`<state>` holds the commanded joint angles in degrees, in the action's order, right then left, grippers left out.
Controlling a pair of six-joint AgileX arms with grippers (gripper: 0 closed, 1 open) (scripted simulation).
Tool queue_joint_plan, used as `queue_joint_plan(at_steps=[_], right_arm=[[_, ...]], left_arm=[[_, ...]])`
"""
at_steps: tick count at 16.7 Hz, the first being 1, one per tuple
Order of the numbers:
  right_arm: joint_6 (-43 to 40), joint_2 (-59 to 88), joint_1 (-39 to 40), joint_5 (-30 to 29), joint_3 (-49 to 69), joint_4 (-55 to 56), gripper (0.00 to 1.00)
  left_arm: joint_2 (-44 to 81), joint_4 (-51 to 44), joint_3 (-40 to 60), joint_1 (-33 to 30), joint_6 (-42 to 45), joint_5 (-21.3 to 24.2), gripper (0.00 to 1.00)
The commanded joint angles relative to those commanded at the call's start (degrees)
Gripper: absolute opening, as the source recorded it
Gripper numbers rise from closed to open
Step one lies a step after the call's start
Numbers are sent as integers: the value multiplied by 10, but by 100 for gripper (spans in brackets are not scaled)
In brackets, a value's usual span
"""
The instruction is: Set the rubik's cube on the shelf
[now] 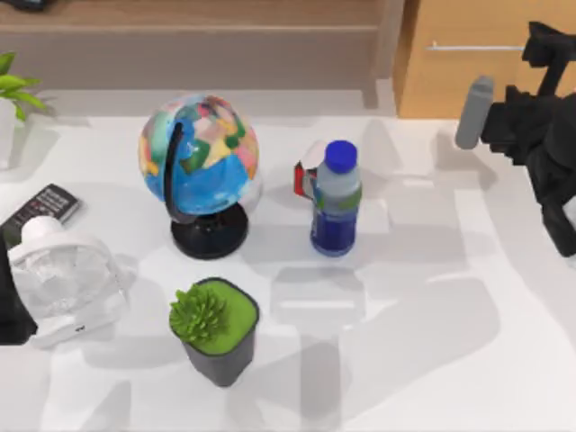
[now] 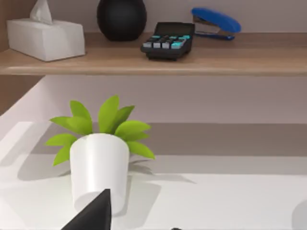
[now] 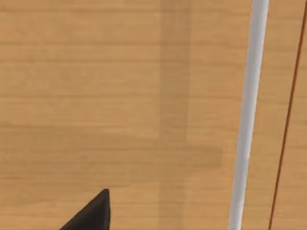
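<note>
Shelf (image 1: 180, 13): long light-brown ledge along the upper edge of the top view, with a grey-beige panel under its front edge. The left wrist view shows a tissue box (image 2: 45, 38), a dark vase (image 2: 121, 18), a calculator (image 2: 168, 40) and a blue stapler (image 2: 215, 21) on it.
Rubik's cube: its place cannot be told.
Left gripper (image 2: 93, 213): low at the left edge, near the white-potted plant (image 2: 100, 163) — whether it is open or closed cannot be told.
Right gripper (image 3: 93, 213): up at the upper right, facing the drawer (image 1: 477, 54) front beside its silver handle (image 3: 249, 115). Its state cannot be told either.
Table (image 1: 432, 360): the lower right is bare white surface, as is the strip below the panel.
Centre: globe (image 1: 200, 153); the bottle (image 1: 336, 202) stands to its right, with a red-and-white box (image 1: 304, 175) just behind the bottle.
Lower centre: succulent in a black pot (image 1: 216, 328).
Left edge: white fan (image 1: 63, 279) with a remote (image 1: 45, 209) above it — both close to the table's edge.
</note>
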<state>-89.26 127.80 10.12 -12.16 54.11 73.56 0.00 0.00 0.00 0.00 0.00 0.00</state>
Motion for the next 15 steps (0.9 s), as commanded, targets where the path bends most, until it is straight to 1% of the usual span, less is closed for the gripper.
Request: queue_joint_plan(at_steps=[3,8,12,15], right_arm=[[0,2,-3,2,6,-5,100],[0,27,-7,6,61,-34,100],[0,30,-7,7,67,-37,100],[0,30,-7,7,67,-37,77]], left_arm=[[0,0,0,0,0,0,100],[0,0,0,0,0,0,100],[0,0,0,0,0,0,100],[0,0,0,0,0,0,100]])
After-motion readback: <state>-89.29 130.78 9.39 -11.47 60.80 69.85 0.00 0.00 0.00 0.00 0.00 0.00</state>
